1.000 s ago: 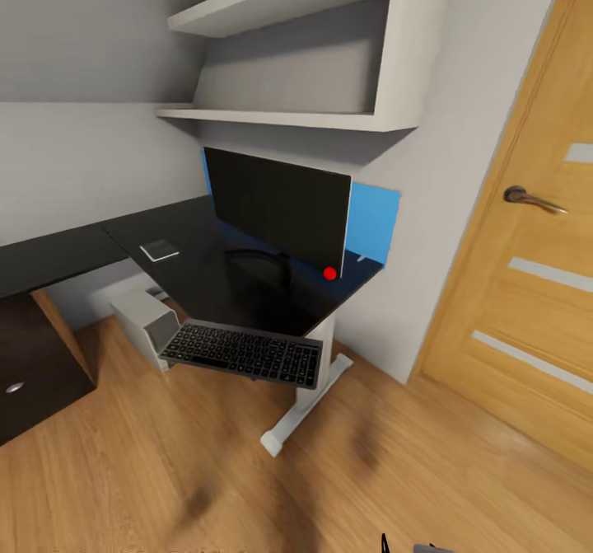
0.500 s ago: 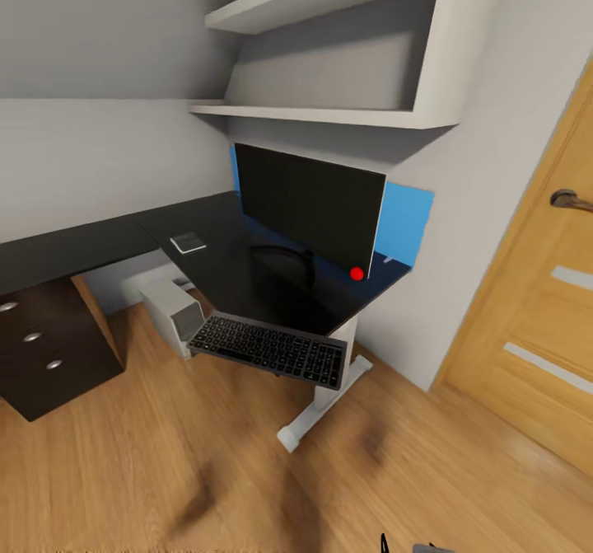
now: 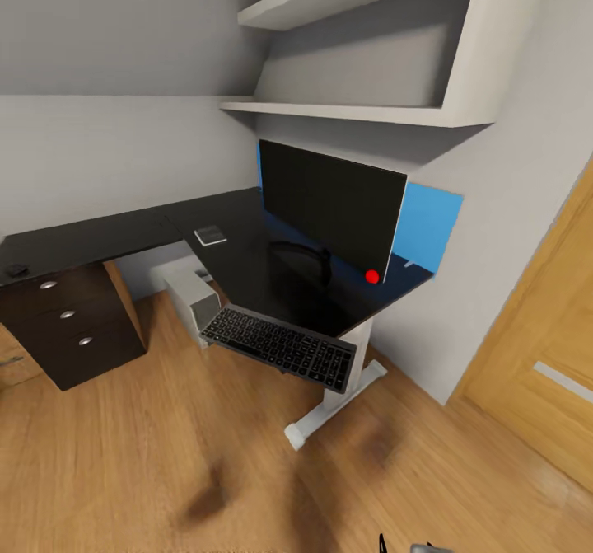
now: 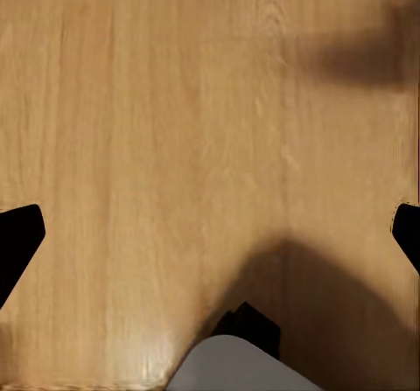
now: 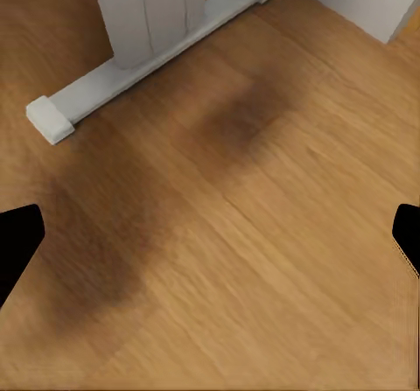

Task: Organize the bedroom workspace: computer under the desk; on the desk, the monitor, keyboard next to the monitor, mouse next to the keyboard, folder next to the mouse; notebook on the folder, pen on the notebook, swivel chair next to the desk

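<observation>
Left pincer (image 4: 210, 233): fingers spread wide, empty, above the floor (image 4: 157, 102).
Right pincer (image 5: 210, 233): spread wide, empty, over floor near the bench's white foot (image 5: 131, 67).
Keyboard (image 3: 278, 347): overhanging the bench's (image 3: 247, 264) front edge.
Computer (image 3: 191, 289): under the bench.
Monitor (image 3: 329, 211): upright on the bench, behind the keyboard.
Notebook (image 3: 210, 235): on the bench, left of the monitor.
Mouse (image 3: 16, 269): far left end of the bench.

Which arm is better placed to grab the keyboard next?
Probably the right. Its open right pincer looks at the desk's white foot, which stands just below the keyboard. The left pincer, also open, faces floor. Both seem far off, so the robot should roll closer first.
</observation>
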